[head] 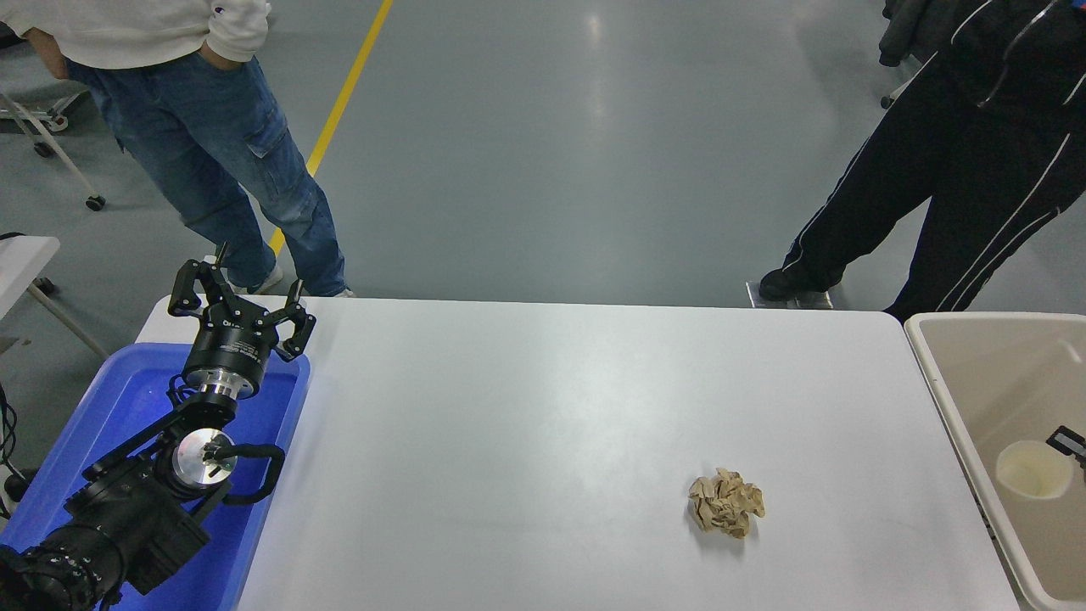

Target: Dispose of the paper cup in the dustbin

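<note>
The paper cup [1033,469] is white with a cream inside. It stands mouth up inside the beige dustbin [952,416] at the table's right end. A small black part of my right gripper [1067,441] pokes in from the right edge, right at the cup's upper right rim. The frame does not show whether it grips the cup. My left gripper [236,301] is open and empty, parked over the blue tub at the lower left.
A crumpled tan paper ball [725,502] lies on the white table [526,424] at the right front. A bright blue tub [127,399] sits at the left end. Two people stand at the far side: jeans [221,153] at left, black trousers [933,187] at right.
</note>
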### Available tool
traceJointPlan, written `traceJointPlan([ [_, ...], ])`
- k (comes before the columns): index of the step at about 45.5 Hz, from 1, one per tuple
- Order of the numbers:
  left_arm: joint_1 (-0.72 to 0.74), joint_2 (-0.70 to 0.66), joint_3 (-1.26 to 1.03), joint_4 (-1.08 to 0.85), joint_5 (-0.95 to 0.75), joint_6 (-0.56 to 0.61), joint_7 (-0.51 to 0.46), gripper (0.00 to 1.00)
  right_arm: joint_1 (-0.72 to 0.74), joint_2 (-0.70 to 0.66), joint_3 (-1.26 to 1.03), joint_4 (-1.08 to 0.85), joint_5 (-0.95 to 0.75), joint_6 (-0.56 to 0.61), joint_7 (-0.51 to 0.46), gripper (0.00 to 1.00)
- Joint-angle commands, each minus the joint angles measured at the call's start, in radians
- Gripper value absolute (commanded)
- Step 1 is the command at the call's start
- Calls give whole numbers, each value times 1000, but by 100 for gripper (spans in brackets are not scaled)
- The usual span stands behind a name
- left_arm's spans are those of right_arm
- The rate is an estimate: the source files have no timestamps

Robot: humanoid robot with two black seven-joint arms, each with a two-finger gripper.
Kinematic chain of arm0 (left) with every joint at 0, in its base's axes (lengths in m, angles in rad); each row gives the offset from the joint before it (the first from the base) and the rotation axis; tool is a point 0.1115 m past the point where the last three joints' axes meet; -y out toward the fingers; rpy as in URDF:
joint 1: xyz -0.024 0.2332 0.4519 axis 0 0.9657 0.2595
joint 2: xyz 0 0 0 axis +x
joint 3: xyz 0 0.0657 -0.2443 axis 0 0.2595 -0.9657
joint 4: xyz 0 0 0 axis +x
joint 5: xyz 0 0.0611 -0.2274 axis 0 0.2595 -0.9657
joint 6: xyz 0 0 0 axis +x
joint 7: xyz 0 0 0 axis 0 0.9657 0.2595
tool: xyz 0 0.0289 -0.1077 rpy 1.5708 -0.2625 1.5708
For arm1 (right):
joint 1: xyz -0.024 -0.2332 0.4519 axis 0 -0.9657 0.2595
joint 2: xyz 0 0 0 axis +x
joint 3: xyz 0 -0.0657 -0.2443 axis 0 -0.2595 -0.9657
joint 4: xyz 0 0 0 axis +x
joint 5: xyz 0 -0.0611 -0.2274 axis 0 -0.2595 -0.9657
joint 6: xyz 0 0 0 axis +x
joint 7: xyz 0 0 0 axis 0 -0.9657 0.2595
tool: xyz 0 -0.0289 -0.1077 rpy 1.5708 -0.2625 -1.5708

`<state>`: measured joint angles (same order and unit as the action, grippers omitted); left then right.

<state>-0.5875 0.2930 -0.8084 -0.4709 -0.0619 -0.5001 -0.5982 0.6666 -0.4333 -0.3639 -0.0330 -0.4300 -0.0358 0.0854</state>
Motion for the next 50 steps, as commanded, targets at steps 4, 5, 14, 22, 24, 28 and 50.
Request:
traceJointPlan([
  [4, 0, 0, 0, 0, 1, 0, 0, 100, 42, -1, 152, 5, 0, -55, 0, 99],
  [5, 0, 0, 0, 0, -1, 0, 0, 100, 57, -1, 163, 5, 0, -55, 0, 99],
  [14, 0, 0, 0, 0, -1, 0, 0, 100, 182, -8, 284, 7, 0, -53, 7, 99],
  [22, 0, 0, 0, 0, 1, 0, 0, 100, 295, -8, 491, 24, 2, -61, 11, 99],
  [24, 0, 0, 0, 0, 1, 0, 0, 100, 312, -8, 552, 33, 2, -61, 11, 99],
  [28, 0, 0, 0, 0, 1, 0, 0, 100, 337, -15, 650, 68, 2, -59, 11, 99],
  [50, 0, 0, 0, 0, 1, 0, 0, 100, 323, -163, 1177, 619, 0, -52, 11, 99],
])
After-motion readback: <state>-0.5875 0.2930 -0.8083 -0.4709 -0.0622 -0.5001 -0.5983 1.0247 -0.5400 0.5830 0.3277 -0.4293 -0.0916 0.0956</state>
